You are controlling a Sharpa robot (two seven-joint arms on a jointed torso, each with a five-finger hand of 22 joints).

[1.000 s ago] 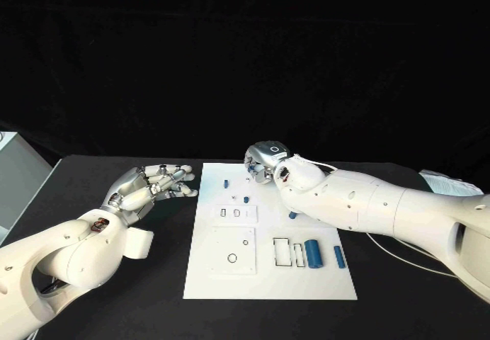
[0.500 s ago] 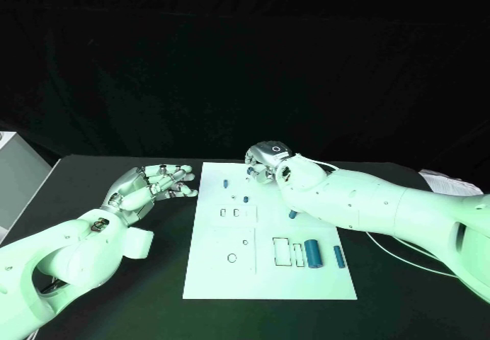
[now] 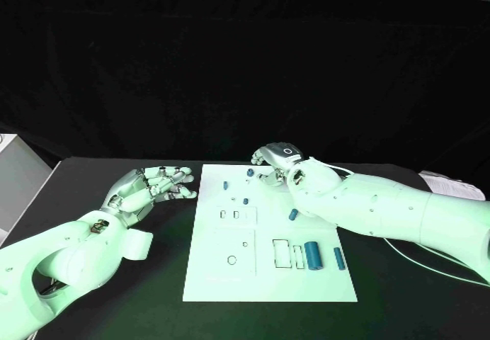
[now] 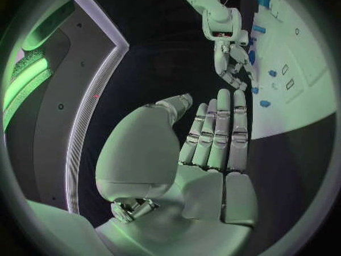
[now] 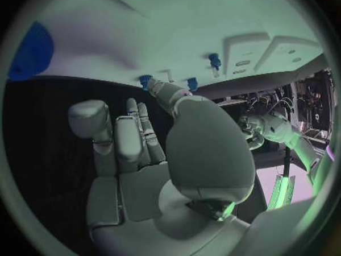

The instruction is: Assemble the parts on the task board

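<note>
The white board (image 3: 268,234) lies in the middle of the black tabletop (image 3: 122,283), and the task is judged to be at an early stage: several blue pieces (image 3: 314,254) are seen lying loose near its near right corner, while a few small blue pegs (image 3: 226,185) stand toward its far edge. The right hand (image 3: 274,161) is held over the far edge, fingers (image 5: 135,136) stretched toward one peg (image 5: 145,80); whether it is pinched cannot be told. The left hand (image 3: 153,185) is held beside the left edge, fingers (image 4: 220,131) straight, close together, holding nothing.
</note>
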